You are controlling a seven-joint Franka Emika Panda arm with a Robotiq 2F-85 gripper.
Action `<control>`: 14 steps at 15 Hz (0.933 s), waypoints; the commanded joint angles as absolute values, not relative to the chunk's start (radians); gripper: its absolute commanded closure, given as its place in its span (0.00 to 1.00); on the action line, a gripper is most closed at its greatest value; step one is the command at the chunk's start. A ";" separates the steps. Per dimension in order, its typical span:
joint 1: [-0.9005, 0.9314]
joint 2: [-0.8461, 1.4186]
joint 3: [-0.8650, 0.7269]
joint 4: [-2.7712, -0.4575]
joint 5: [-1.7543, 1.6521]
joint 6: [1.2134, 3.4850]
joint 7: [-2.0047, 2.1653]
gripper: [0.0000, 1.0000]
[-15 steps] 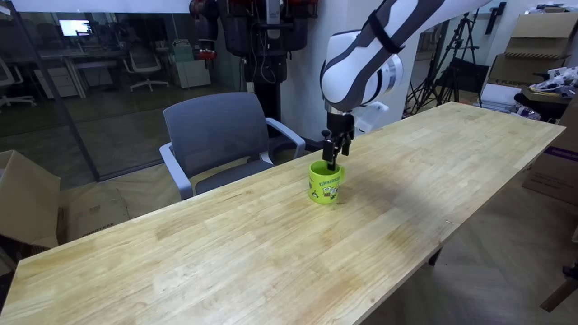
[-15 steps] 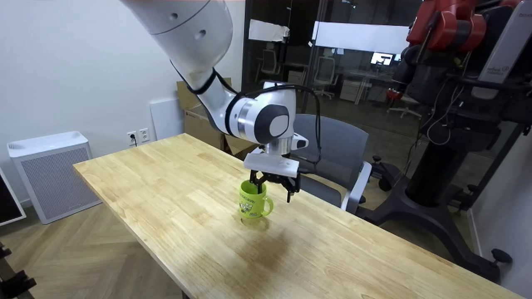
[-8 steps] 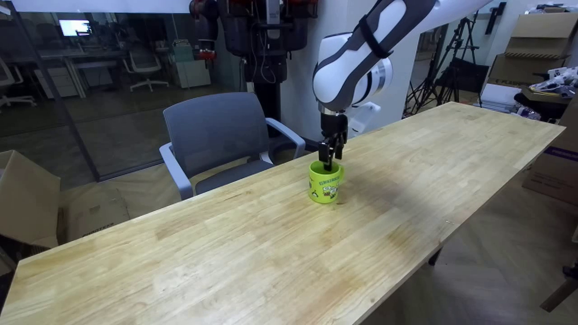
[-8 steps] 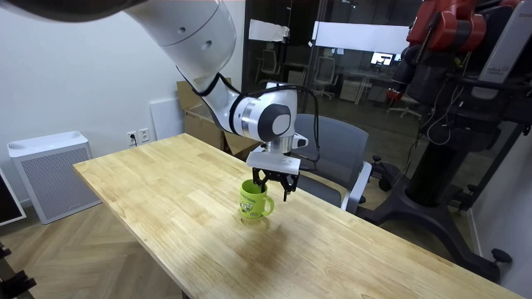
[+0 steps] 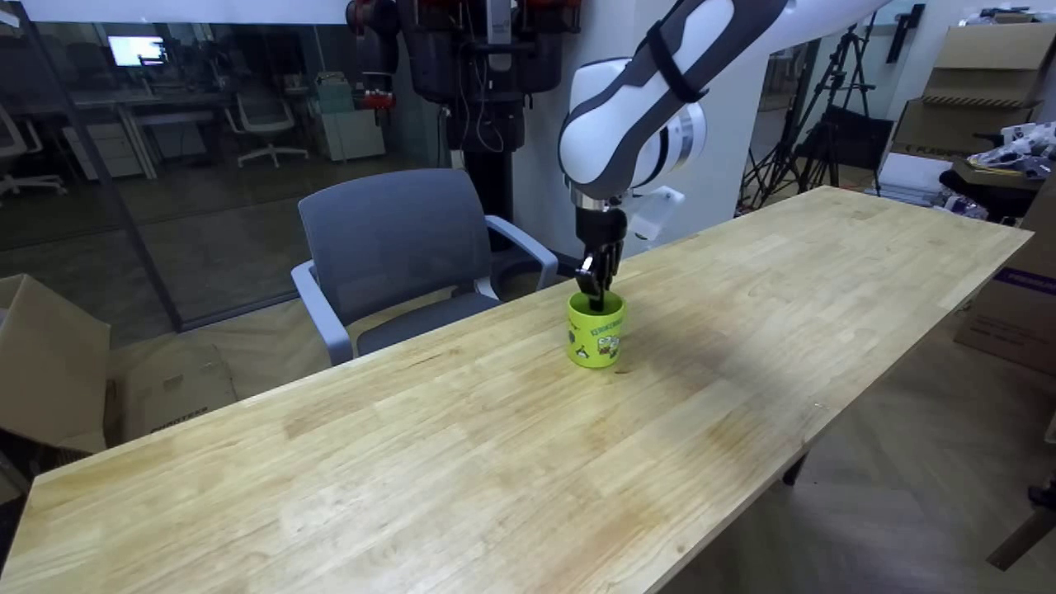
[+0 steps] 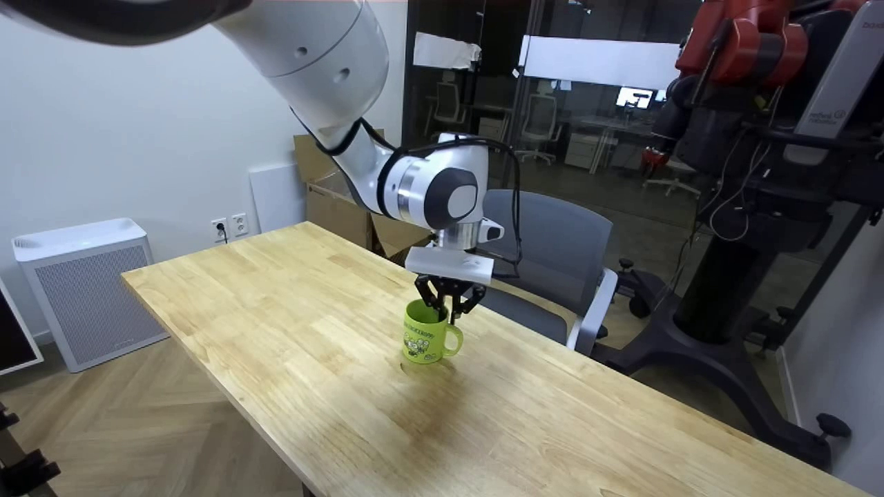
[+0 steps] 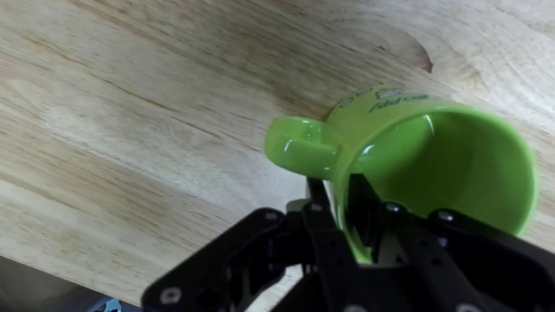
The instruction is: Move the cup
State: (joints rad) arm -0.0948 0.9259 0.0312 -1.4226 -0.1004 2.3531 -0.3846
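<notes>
In an exterior view, we see the cup upright on the worktop, near the edge beside the chair. In an exterior view, we see its handle, the tool narrow at the rim. In the wrist view, we find the tool pinching the cup's wall, one finger inside, the other outside by the handle.

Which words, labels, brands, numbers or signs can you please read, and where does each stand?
"rethink robotics": on the background robot.
A word above it is cut off.
"PREMIUM", it seems: on the purple-banded carton.
Too blurred or small: lettering on the cup, floor carton, rear carton and air purifier.
</notes>
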 commanded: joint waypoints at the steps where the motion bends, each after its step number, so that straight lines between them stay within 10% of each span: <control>1: -0.095 0.940 0.038 -1.380 -0.111 2.320 -0.401 1.00; 14: -0.095 0.921 0.039 -1.417 -0.102 2.334 -0.390 0.97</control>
State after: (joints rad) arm -0.0916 0.9261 0.0346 -1.4141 -0.0992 2.3351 -0.3993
